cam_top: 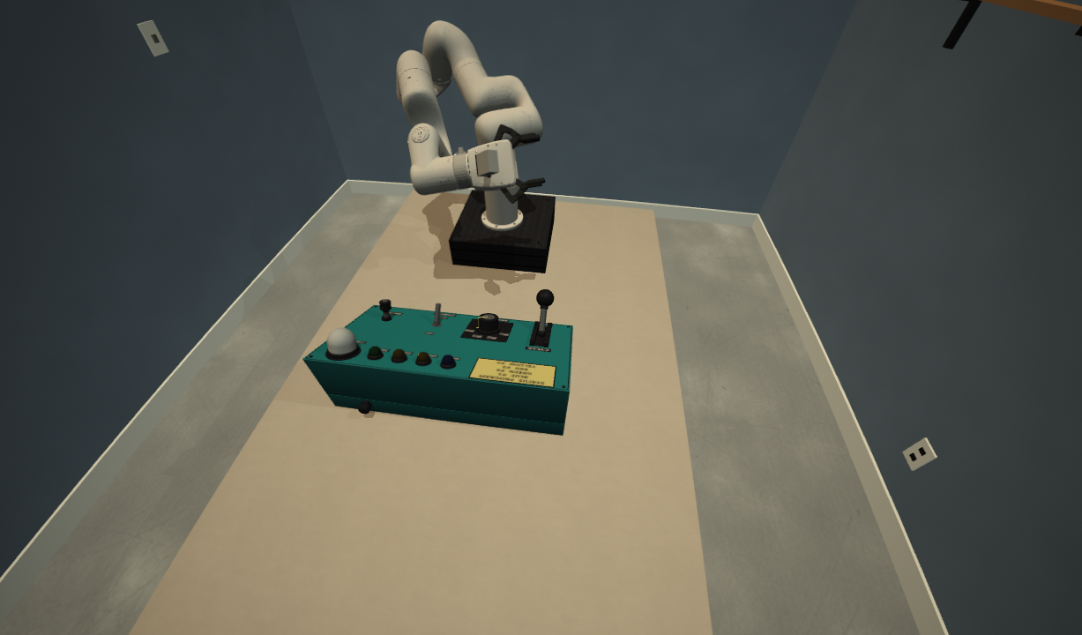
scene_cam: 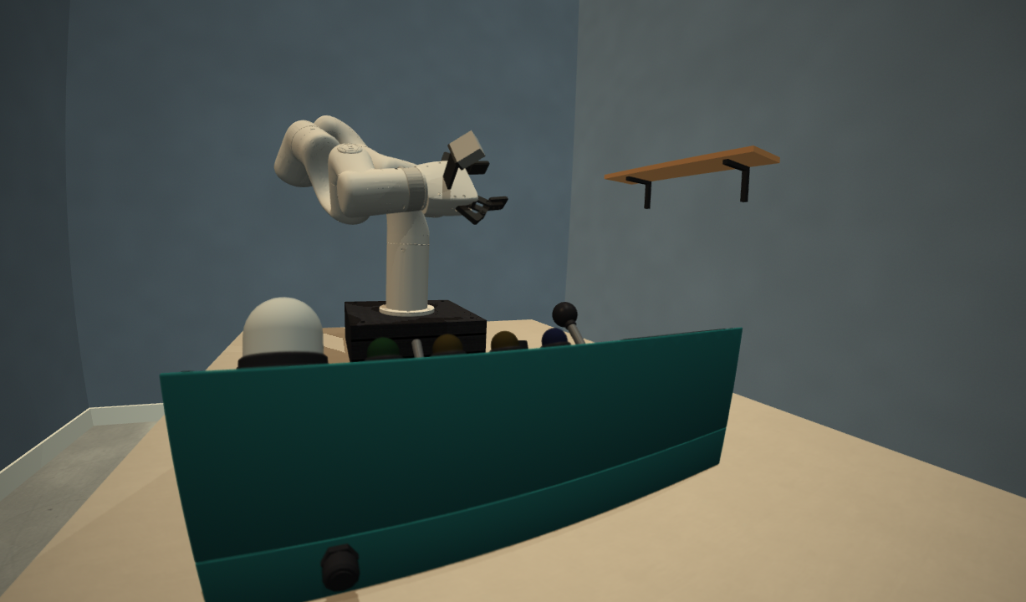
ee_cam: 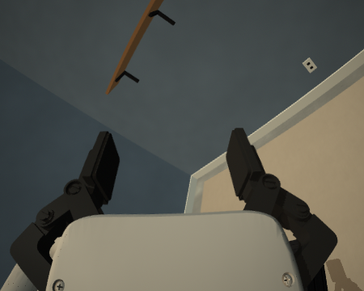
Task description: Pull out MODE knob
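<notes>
Hanging high over its base with fingers wide apart and holding nothing, the gripper (scene_cam: 484,207) is well apart from the small black knob (cam_top: 364,407), probably MODE, low on the console (cam_top: 481,399) front, so a hard pull could slide the loose box.

Nothing readable here. In the top view a yellow plate (cam_top: 512,372) sits on the top face of the green console (cam_top: 354,335), near its front right corner, and it carries several lines of dark lettering, all too small and blurred to make out. Tiny pale label strips by the rotary selector (cam_top: 488,323) and at the foot of the ball-topped lever (cam_top: 543,313) show as smudges, no letters legible. The exterior view gives only the console's plain green front, no markings. The wrist view shows no writing either.
</notes>
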Controlling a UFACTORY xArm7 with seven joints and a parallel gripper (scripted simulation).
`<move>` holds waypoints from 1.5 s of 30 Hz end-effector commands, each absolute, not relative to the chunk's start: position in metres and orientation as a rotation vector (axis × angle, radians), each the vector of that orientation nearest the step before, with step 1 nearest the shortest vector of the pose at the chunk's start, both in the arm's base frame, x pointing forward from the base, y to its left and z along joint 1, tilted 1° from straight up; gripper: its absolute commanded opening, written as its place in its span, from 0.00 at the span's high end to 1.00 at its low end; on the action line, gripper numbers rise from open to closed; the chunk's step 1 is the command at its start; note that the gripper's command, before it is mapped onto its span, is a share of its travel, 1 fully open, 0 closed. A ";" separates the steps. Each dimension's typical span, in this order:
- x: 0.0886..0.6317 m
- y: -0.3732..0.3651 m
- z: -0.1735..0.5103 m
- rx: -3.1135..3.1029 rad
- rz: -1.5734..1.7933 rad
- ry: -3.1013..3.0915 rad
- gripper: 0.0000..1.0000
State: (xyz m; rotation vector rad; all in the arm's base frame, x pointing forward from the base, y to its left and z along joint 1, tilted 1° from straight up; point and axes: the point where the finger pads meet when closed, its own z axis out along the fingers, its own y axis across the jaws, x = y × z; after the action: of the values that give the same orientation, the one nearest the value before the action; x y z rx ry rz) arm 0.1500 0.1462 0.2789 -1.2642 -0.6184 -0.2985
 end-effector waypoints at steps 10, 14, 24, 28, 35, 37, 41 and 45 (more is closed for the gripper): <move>0.150 0.146 0.279 -1.265 -0.299 -0.620 0.00; 0.150 0.146 0.279 -1.265 -0.299 -0.620 0.00; 0.155 0.142 0.274 -1.313 -0.291 -0.617 0.00; 0.168 0.131 0.261 -1.434 -0.271 -0.608 0.00; 0.197 0.099 0.239 -1.716 -0.221 -0.565 0.00; 0.213 0.080 0.231 -1.867 -0.192 -0.530 0.00; 0.229 0.058 0.226 -2.035 -0.158 -0.482 0.00; 0.248 0.035 0.224 -2.215 -0.121 -0.421 0.00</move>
State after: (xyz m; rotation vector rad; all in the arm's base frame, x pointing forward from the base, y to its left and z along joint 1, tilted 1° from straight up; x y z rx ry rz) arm 0.2352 0.0498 0.2298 -2.0800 -0.4620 -0.1560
